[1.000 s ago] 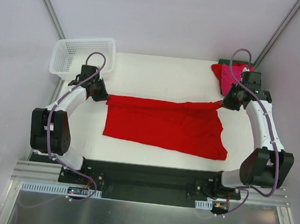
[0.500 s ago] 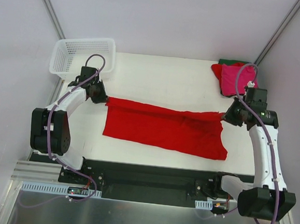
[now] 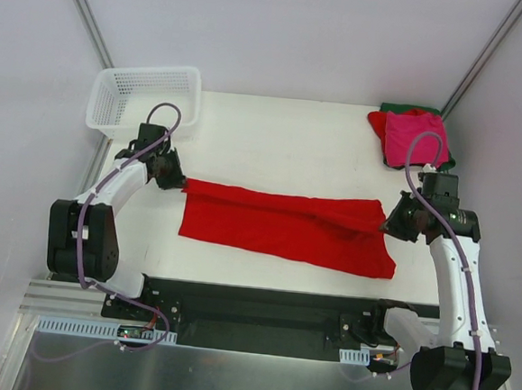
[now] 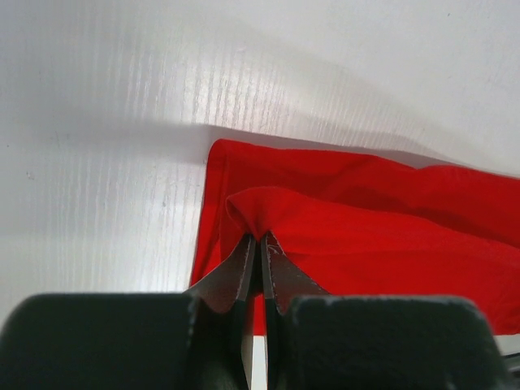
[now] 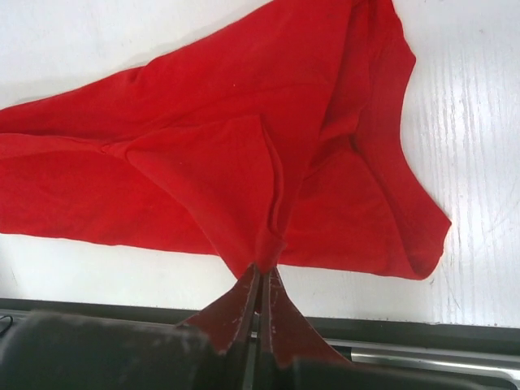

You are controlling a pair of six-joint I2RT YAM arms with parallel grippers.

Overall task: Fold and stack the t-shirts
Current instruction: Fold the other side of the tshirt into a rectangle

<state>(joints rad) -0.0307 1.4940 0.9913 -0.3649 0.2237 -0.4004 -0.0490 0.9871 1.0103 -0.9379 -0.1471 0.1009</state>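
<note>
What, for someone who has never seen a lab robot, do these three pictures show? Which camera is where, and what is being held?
The machine is two robot arms bolted at the near edge of a white table. The wide picture looks down from above and behind them. The other two come from cameras on the wrists, each looking along its own fingers. On the table lies a red shirt, spread sideways. The left gripper is shut on its left end, the right gripper on its right end; both close-ups show cloth pinched between the fingers. At the far left stands a white basket; at the far right is a pile of shirts, pink on top.
</note>
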